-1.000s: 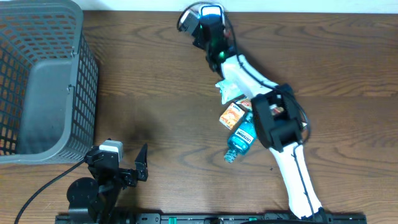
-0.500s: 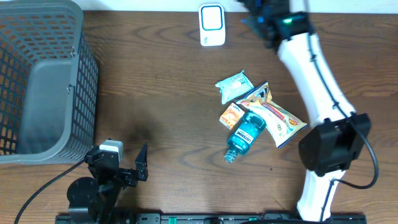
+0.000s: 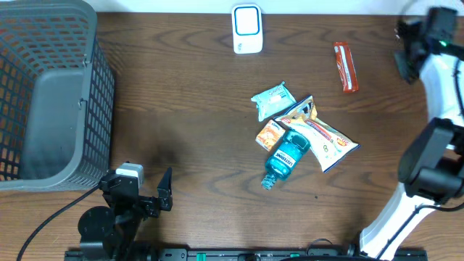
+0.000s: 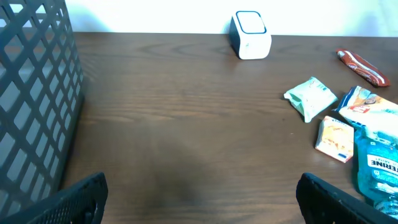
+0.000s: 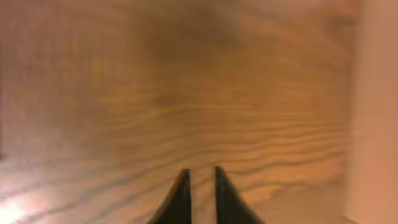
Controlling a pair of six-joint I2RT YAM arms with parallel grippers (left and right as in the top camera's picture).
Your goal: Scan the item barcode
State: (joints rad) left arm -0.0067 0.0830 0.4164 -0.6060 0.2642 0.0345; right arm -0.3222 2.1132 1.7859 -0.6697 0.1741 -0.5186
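Listing from the left of the bench point(image 3: 181, 109), every place reckoned from the white scanner point(image 3: 247, 29) at the far edge: grey mesh basket point(image 3: 51, 94), well to the left of the scanner; left claw point(image 4: 199, 205), left of the scanner at the near edge, fingers spread wide, nothing between them, parked. Heap of items nearer than the scanner and a little right of it: green pouch point(image 3: 272, 100) closest to the scanner, small orange box point(image 3: 270, 135), blue bottle point(image 3: 284, 158) lying on its side against the box, yellow-and-white snack bag point(image 3: 322, 134) touching pouch and bottle. Red bar point(image 3: 346, 67), alone, right of the scanner and apart from the heap. Right claw point(image 5: 202, 186), beyond the bar at the far right, fingers narrow with only a slit between, holding nothing, over bare wood. Step in hand, as judged: fetch an item for the scanner with the right claw. Handling note: open fully before descending, take the pouch since it sits at the heap's edge, grip it by its sides, turn its barcode to the scanner's face, hold it steady.
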